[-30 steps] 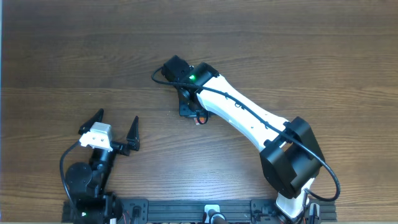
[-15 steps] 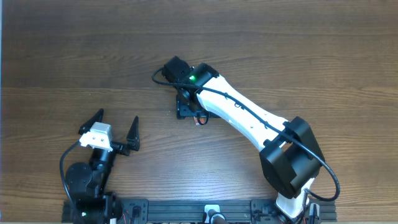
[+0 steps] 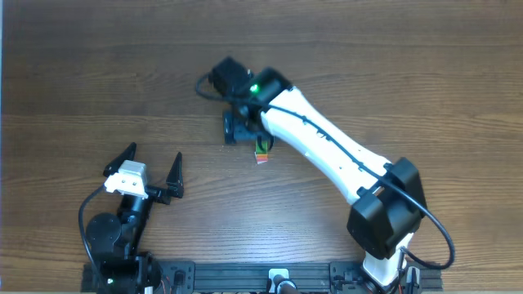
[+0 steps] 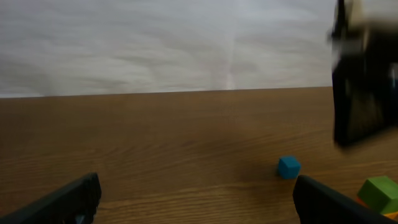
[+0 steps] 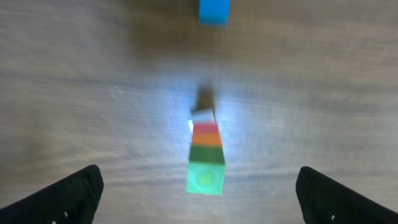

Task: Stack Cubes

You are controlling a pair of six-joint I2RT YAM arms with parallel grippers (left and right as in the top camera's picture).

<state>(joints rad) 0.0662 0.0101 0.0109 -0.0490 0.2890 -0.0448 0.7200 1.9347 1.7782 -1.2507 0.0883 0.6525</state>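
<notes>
A stack of cubes (image 5: 206,155) stands on the wooden table, with a green cube (image 5: 206,177) on top, then orange, then red. My right gripper (image 5: 198,177) hangs open above it, a finger on each side and well apart from it. In the top view the stack (image 3: 261,151) shows just beside the right gripper (image 3: 243,131). A loose blue cube (image 5: 214,10) lies on the table a short way beyond the stack. My left gripper (image 3: 154,155) stands open and empty at the front left. Its wrist view shows the blue cube (image 4: 288,167) and the green cube (image 4: 379,190) far off.
The brown wooden table (image 3: 392,73) stretches bare around the stack and the blue cube. A pale wall (image 4: 161,43) rises behind its far edge. The right arm's white link (image 3: 319,151) slants across the middle from the right base.
The right gripper has lifted off the stack and shifted up the top view. The green top cube, hidden before, now shows. The left arm has not moved.
</notes>
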